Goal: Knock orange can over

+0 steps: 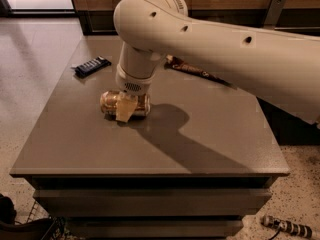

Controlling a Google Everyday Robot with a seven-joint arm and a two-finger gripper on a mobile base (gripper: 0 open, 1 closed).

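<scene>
The orange can (109,102) lies on its side on the grey table (200,149), left of the middle, its length running left to right. My gripper (126,112) comes straight down from the cream arm (150,29) onto the can's middle and covers part of it. The can's left end and a bit of its right end show on either side of the gripper. The arm's shadow falls on the table to the right of the can.
A dark blue wrapped bar (92,65) lies at the back left of the table. A brown snack bag (192,69) lies at the back, partly under the arm. A cylindrical object (287,228) lies on the floor at the lower right. A basket (30,229) sits at the lower left.
</scene>
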